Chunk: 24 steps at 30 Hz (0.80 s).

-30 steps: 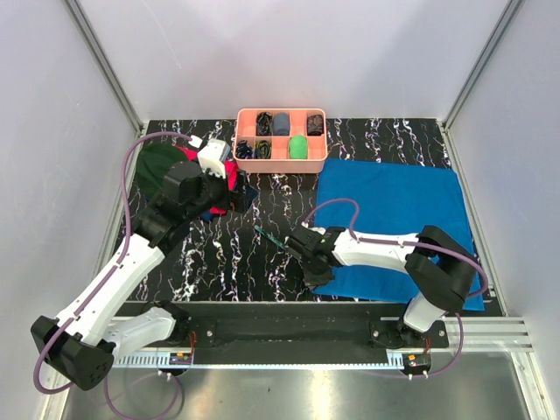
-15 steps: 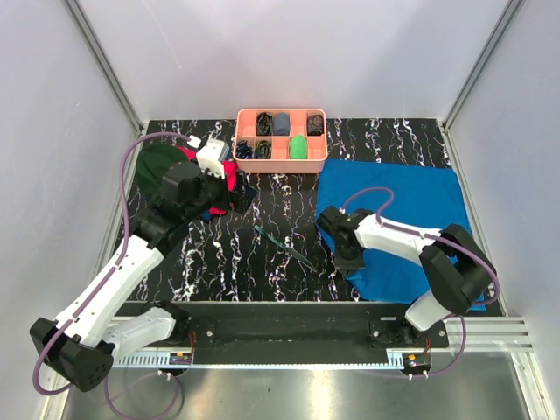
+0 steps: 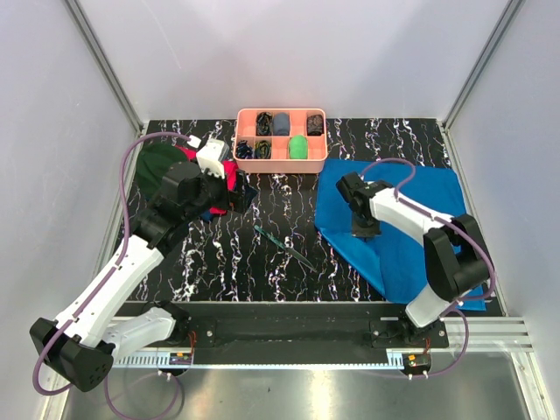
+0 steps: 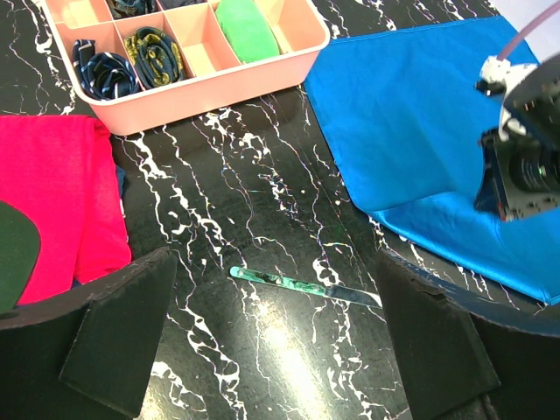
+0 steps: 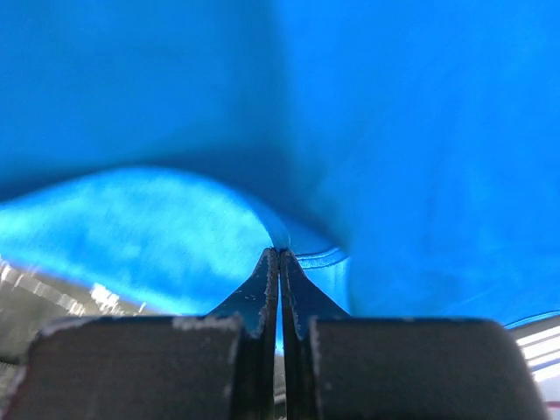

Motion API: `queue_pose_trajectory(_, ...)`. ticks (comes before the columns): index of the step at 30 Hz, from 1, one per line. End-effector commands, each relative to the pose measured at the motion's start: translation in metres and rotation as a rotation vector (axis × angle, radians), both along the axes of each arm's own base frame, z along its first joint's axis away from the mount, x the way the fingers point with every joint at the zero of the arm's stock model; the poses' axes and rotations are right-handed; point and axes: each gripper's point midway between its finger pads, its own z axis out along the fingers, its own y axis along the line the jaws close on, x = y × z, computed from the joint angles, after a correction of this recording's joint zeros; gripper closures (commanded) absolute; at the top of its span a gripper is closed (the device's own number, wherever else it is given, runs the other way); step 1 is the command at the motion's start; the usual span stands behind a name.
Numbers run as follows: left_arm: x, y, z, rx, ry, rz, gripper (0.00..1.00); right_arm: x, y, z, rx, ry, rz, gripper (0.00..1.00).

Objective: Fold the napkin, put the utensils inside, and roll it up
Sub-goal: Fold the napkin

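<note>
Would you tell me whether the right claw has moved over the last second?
Yes. The right claw, shut on the napkin, moved away from the utensil, rightward and back toward the pink tray.

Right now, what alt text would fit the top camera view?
The right gripper is shut on the blue napkin, whose near-left part is folded inward. One green utensil lies on the black marbled table, left of it.

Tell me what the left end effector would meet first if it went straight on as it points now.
Probably the teal utensil lying on the black table, roughly centred ahead of the open left end effector; depth is hard to judge.
</note>
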Motion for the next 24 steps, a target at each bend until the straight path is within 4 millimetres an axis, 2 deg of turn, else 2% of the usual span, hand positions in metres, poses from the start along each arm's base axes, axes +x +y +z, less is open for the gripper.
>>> queue_pose_trajectory(1, 0.008, 0.003, 0.028, -0.033, -0.091, 0.031, 0.01, 0.036, -0.034, 0.014, -0.096, -0.066, -0.019, 1.00)
queue_pose_trajectory(4, 0.012, 0.005, 0.022, -0.017, -0.084, 0.043, 0.01, 0.054, -0.047, 0.016, -0.102, -0.089, -0.038, 1.00)
queue_pose_trajectory(9, 0.016, 0.007, 0.018, 0.001, -0.079, 0.058, 0.01, 0.083, -0.080, 0.015, -0.145, -0.122, -0.099, 1.00)
queue_pose_trajectory(14, 0.017, 0.008, 0.015, 0.014, -0.077, 0.059, 0.01, 0.101, -0.112, 0.008, -0.191, -0.122, -0.147, 1.00)
queue_pose_trajectory(24, 0.026, 0.017, 0.004, 0.073, -0.073, 0.107, 0.01, 0.144, -0.171, 0.025, -0.229, -0.188, -0.229, 1.00)
